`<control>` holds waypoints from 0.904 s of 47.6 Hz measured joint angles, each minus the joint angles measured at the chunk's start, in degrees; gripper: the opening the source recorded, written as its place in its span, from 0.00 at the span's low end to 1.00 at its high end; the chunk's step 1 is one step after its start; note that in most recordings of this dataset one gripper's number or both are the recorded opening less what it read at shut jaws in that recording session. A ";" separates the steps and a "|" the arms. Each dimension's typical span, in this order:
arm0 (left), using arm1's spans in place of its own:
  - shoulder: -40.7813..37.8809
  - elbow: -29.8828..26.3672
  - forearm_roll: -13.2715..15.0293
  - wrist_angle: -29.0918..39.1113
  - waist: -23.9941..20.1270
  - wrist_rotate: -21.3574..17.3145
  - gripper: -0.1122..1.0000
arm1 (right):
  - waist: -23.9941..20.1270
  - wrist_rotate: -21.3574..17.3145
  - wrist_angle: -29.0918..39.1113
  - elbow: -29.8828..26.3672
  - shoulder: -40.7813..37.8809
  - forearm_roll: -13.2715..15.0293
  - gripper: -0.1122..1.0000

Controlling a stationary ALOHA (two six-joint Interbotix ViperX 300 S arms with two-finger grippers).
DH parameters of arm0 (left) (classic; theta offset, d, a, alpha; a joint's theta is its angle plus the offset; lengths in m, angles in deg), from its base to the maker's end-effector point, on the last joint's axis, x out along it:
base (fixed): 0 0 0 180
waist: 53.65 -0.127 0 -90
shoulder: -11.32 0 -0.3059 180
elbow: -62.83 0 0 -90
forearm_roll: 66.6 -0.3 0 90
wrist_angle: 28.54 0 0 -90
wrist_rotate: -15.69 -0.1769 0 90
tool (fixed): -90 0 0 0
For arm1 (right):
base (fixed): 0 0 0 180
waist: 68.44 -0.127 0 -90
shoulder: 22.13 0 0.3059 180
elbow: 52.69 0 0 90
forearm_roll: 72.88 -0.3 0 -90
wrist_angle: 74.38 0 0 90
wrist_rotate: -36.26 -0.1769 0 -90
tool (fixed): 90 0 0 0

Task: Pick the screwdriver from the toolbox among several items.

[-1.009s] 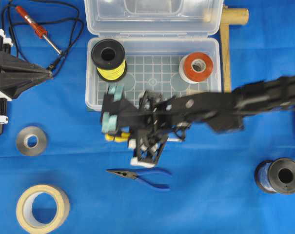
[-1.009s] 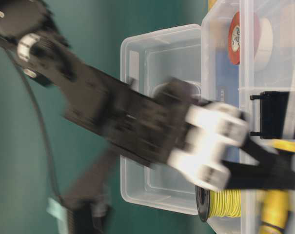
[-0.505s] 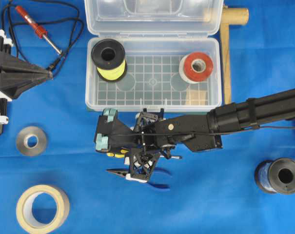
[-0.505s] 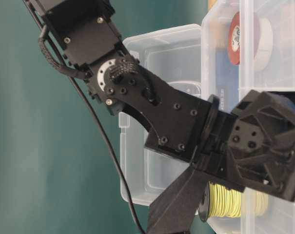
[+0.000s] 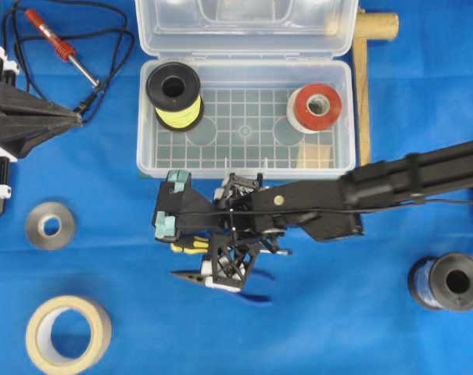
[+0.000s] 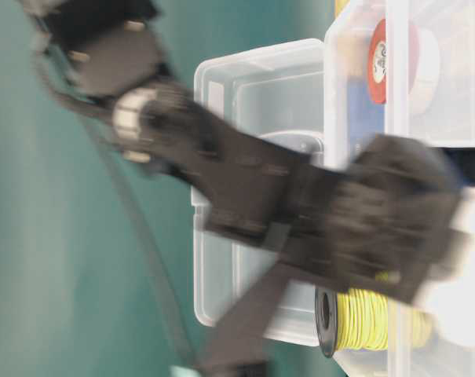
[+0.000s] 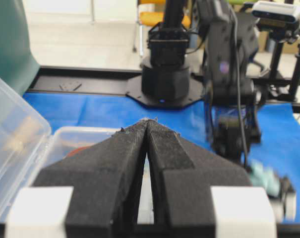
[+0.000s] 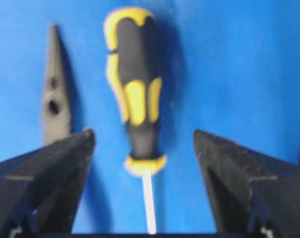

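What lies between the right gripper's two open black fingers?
In the right wrist view, the yellow-and-black-handled screwdriver lies on the blue cloth between the right gripper's fingers, touching neither. The dark pliers nose lies outside that gap.

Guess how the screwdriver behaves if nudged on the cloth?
The screwdriver would probably roll: its handle looks rounded and it lies flat on the blue cloth. Likely stiff, with a straight thin shaft. The moulded yellow-and-black handle probably grips well. The pliers beside it might stop a roll that way.
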 measured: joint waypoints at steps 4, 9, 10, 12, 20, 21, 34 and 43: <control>0.09 0.00 0.00 0.18 0.00 0.00 0.11 | 0.00 0.09 3.25 0.44 5.01 1.67 0.73; 0.18 0.09 0.00 0.35 0.00 0.00 0.11 | -0.09 -0.09 5.89 2.20 12.39 4.92 0.73; 0.26 0.18 0.00 0.44 0.00 0.09 0.11 | -0.09 -0.09 6.15 2.81 13.80 5.71 0.73; 0.26 0.18 0.00 0.44 0.00 0.09 0.11 | -0.18 -0.26 6.59 4.39 17.05 7.56 0.73; 0.44 0.62 0.00 1.05 0.00 0.09 0.11 | -0.18 -0.79 6.68 14.68 30.76 14.68 0.73; 0.44 0.62 0.00 1.14 0.00 0.09 0.11 | -0.18 -0.79 6.33 16.35 32.34 15.29 0.73; 0.44 1.14 0.00 1.58 0.00 0.18 0.11 | 0.18 -0.79 -3.34 38.14 58.54 18.63 0.73; 0.44 1.85 0.00 1.76 0.00 0.18 0.11 | 2.55 -0.79 -8.53 52.03 77.78 19.78 0.73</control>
